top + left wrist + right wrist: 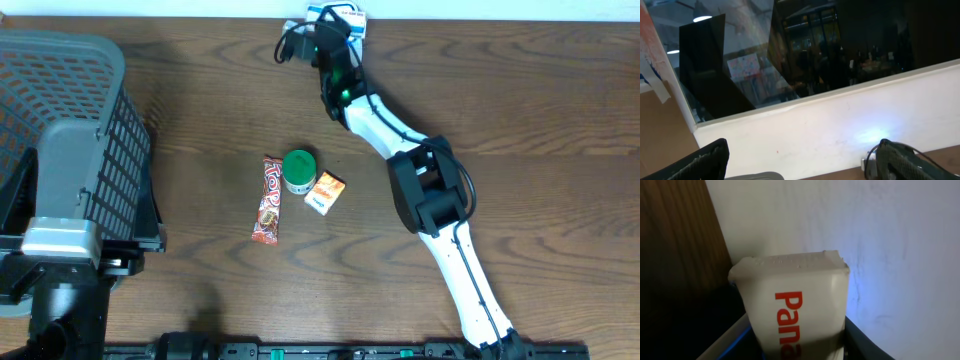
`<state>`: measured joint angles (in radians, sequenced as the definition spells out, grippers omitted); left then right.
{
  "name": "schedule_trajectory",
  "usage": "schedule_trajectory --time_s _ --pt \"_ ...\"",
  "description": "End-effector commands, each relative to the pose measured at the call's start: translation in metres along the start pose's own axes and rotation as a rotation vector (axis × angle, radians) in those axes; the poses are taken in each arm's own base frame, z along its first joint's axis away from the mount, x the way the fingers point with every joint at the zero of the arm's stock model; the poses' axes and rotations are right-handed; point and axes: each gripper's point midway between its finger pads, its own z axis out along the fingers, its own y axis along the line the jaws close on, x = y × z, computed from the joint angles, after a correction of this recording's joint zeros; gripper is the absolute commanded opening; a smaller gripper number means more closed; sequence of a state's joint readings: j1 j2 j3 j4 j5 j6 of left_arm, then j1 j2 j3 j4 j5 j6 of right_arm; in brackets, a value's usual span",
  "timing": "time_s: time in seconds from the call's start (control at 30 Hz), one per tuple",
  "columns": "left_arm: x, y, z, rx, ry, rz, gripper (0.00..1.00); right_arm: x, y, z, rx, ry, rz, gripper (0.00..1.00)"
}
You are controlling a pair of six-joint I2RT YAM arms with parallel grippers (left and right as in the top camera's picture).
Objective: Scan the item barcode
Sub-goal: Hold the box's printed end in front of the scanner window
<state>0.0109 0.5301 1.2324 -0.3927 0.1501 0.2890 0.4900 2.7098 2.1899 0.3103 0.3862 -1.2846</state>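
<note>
White box one; loose items three

Left arm: we sit at our near left corner, wrist tipped upward.
Left gripper: our jaws stand wide apart.
Right arm: we reach from the near edge, elbow bent, forearm stretched to the far edge.
Right gripper: our jaws clamp a box.

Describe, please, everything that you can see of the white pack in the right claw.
The white pack looks like smooth plastic or coated card, with a crimped seam along its top edge and red letters "Pana" running down its face. It stands tilted, gripped low by the right claw, before a pale wall.
</note>
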Motion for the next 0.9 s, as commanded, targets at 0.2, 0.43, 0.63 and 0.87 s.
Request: schedule_trajectory --time_s 0.2,0.43,0.63,0.87 --pt "0.002 0.001 0.002 -0.008 0.006 0.005 0.94 -0.026 -0.026 -0.012 0.072 -0.023 -0.037 0.34" --pt "0.002 0.001 0.002 -0.009 0.003 0.006 0.94 -0.021 -0.058 -0.055 -0.135 0.087 0.147 0.29" --pt "0.001 0.002 0.002 -0.010 -0.001 0.058 0.94 0.015 -0.112 -0.100 -0.145 0.263 0.365 0.27" --pt "-0.008 0.003 0.001 -0.018 -0.033 0.102 0.94 0.097 -0.120 -0.156 -0.225 0.571 0.718 0.29"
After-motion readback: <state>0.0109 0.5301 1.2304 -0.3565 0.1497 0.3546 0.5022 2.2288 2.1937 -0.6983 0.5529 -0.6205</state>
